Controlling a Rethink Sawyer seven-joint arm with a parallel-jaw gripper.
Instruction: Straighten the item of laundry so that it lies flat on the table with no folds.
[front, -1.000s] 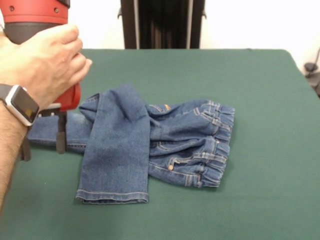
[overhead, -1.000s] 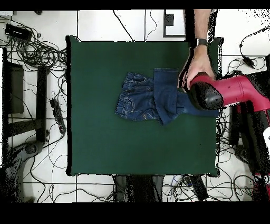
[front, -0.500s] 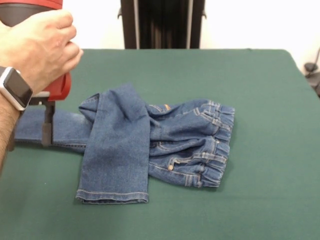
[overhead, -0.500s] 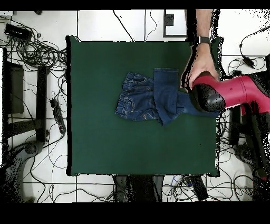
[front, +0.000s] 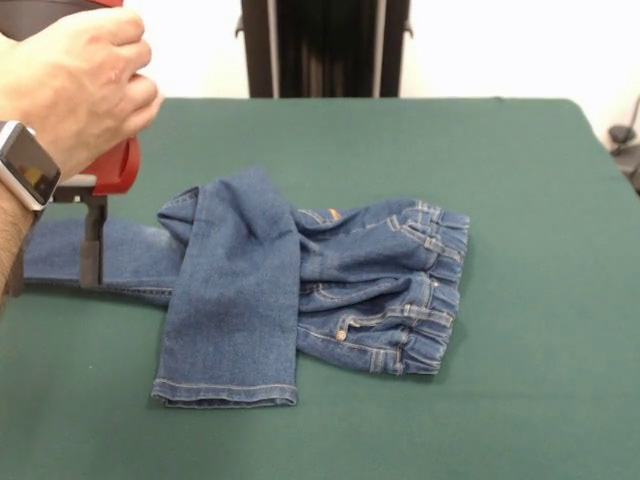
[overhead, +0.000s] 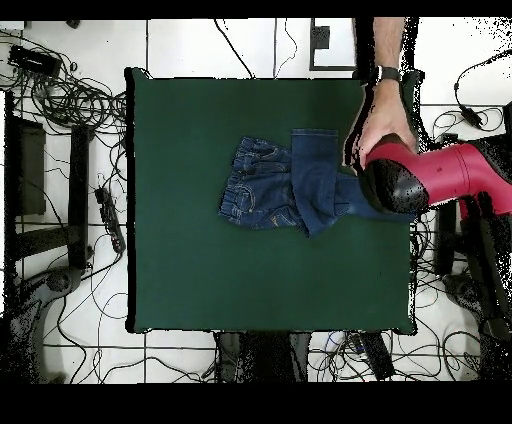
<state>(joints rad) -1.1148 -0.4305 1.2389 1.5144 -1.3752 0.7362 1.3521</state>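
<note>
The blue denim jeans (front: 340, 285) lie on the green table (front: 530, 200), waistband to the right. One leg is folded over the other toward the front edge. The other leg stretches flat to the left. My gripper (front: 53, 288) is open, its two fingers (front: 92, 250) standing wide apart, tips down at the end of that left leg with flat cloth between them. In the overhead view the jeans (overhead: 270, 185) lie at mid-table (overhead: 200, 270), and the red arm head (overhead: 395, 185) hides the gripper.
A person's hand (front: 70, 90) with a wristwatch grips the red arm head from the left. It also shows in the overhead view (overhead: 380, 120). The black pedestal (front: 325, 45) stands at the far side. Cables lie on the floor around the table.
The arm, held by the hand, has moved left toward the table edge. The end of the outstretched leg has not slid left with it. The folded leg and waistband have not moved.
</note>
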